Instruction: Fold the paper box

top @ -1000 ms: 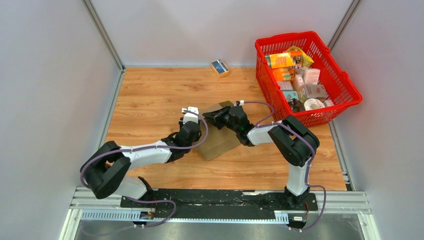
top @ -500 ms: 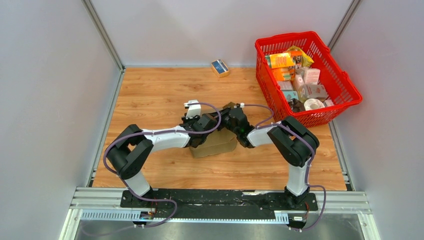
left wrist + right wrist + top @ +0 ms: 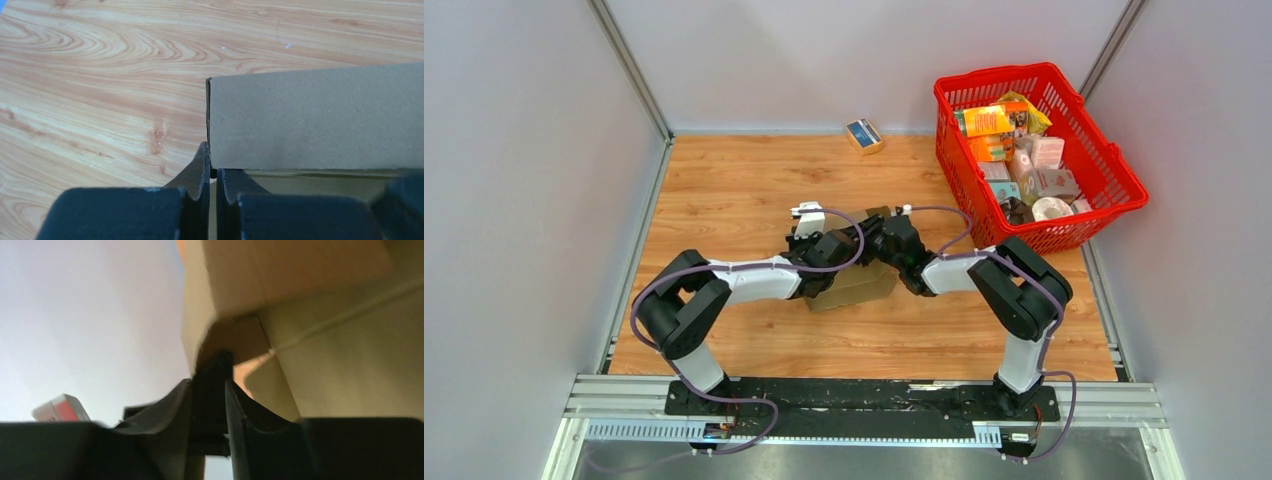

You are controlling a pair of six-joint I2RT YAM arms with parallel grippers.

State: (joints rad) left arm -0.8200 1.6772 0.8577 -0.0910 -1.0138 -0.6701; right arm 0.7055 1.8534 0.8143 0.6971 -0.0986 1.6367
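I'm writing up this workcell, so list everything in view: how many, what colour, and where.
Brown corrugated cardboard box blank: one, brown, table centre, between the two grippers.
Red plastic mesh basket: one, red, far right corner.
Printed packages: several, exact count unclear, orange, pink and white, inside the basket.
Small blue-and-tan printed box: one, far edge of the table, by the back wall.
Wood-grain table: one, light brown.
Left gripper: one, black, shut on an edge of the cardboard.
Right gripper: one, black, at a fold of the cardboard; open or shut unclear.
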